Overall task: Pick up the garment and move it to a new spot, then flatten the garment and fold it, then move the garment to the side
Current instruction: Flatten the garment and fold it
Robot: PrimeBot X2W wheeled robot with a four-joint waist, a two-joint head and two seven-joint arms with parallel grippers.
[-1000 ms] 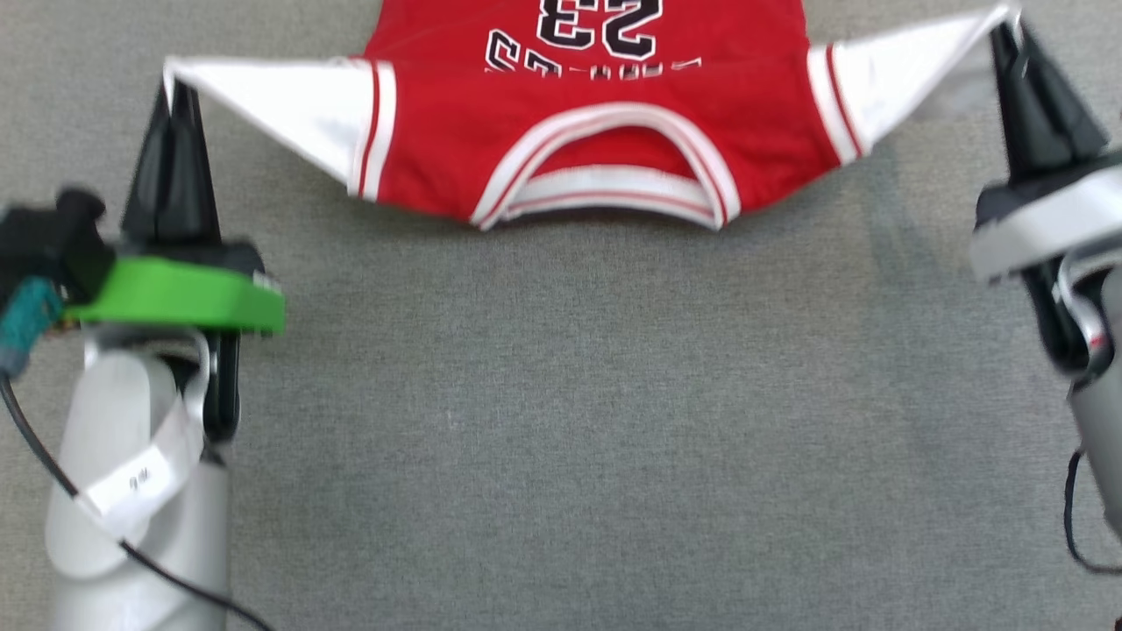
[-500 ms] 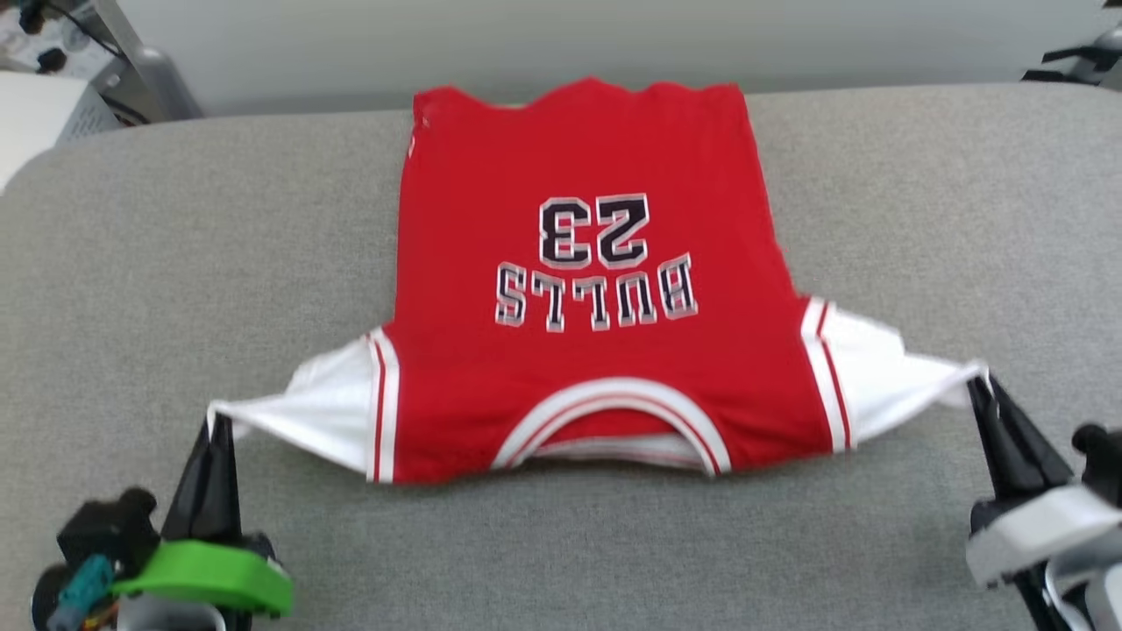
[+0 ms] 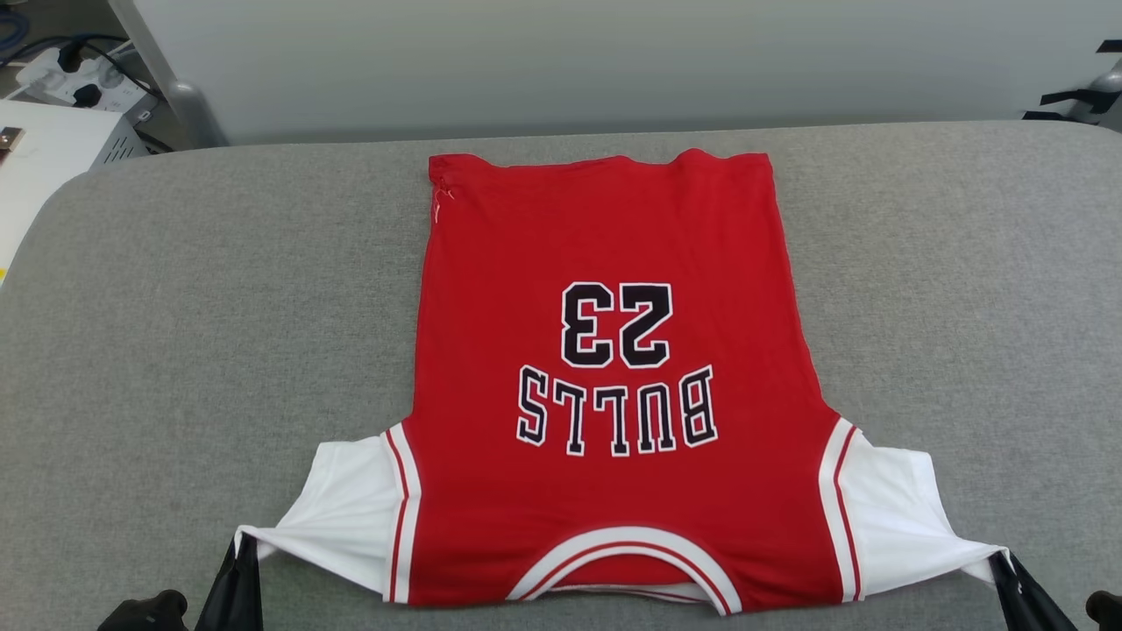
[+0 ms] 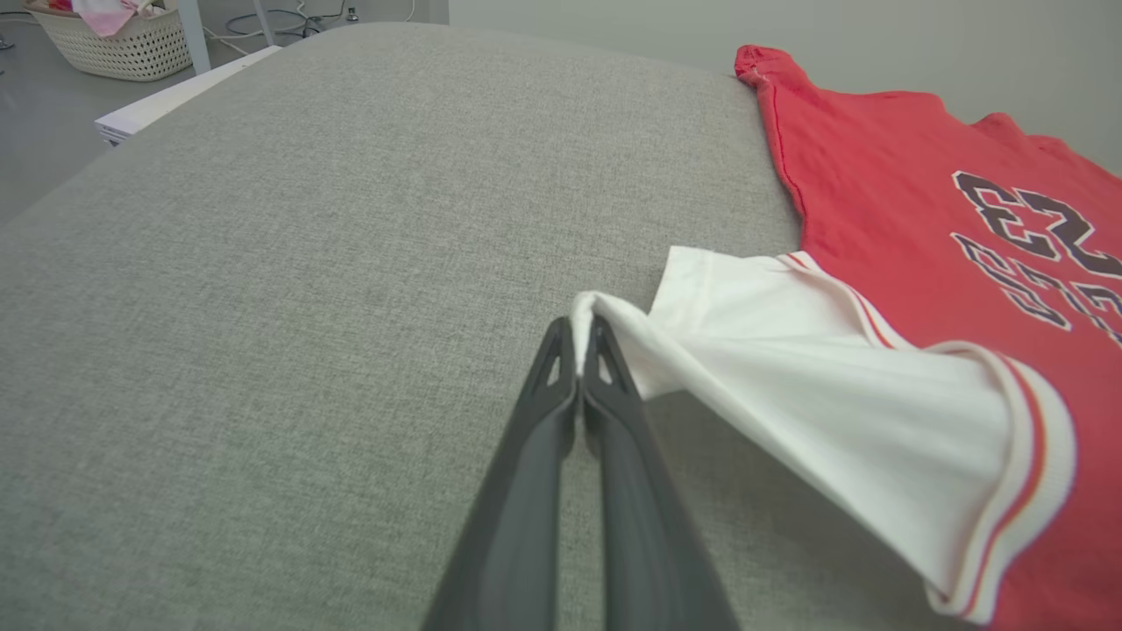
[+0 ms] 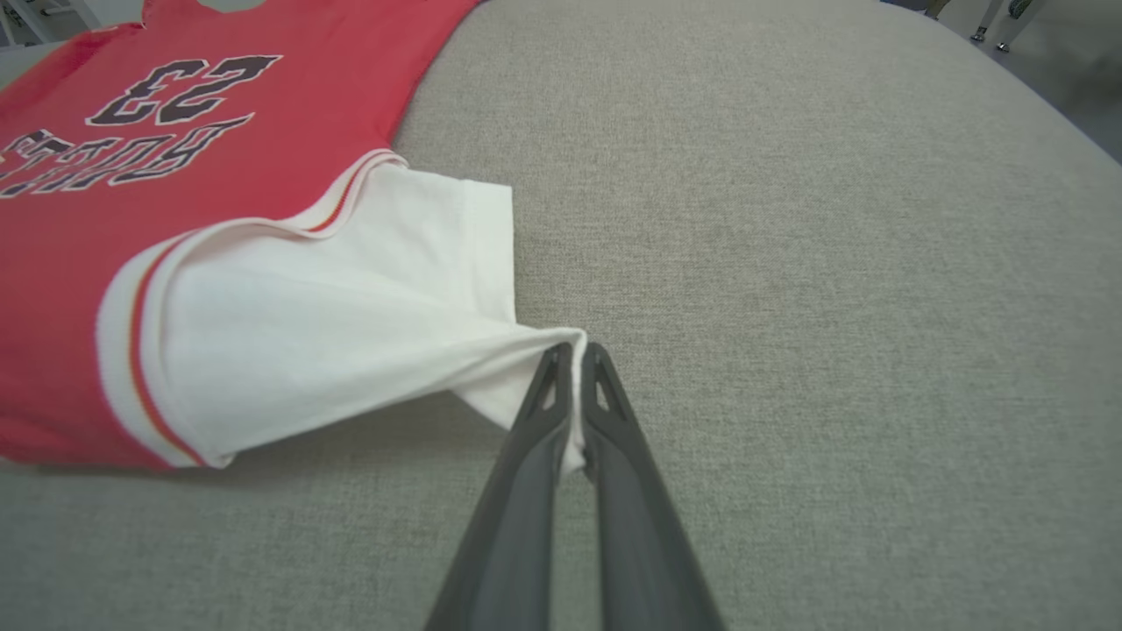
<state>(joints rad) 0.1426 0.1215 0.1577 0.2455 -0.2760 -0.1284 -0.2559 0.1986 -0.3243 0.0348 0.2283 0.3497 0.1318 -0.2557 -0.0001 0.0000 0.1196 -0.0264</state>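
While the garment (image 3: 605,263) lies print-side up on the grey padded table (image 3: 193,315), both of its white sleeves are drawn out sideways by the grippers. The red body is spread flat in the middle of the table. Its hem (image 3: 596,162) is at the far side and its striped collar (image 3: 627,561) is nearest the robot, so the black "BULLS 23" print reads upside down in the head view.

The left gripper (image 4: 578,329) has its two dark fingers pressed together on the outer corner of the left sleeve (image 3: 351,508), pinching a small fold of white cloth at the very tips. The right gripper (image 5: 574,350) does the same with the right sleeve (image 3: 894,508), and a little cloth hangs down between its closed fingers. Each sleeve is pulled into a taut point from the striped shoulder seam to the fingertips. A shadow under each stretched part suggests it is raised slightly off the table, though the wrist views do not make the gap plain.

Beyond the table's left corner a pale wicker basket (image 4: 123,44) holding cloth stands on the floor.
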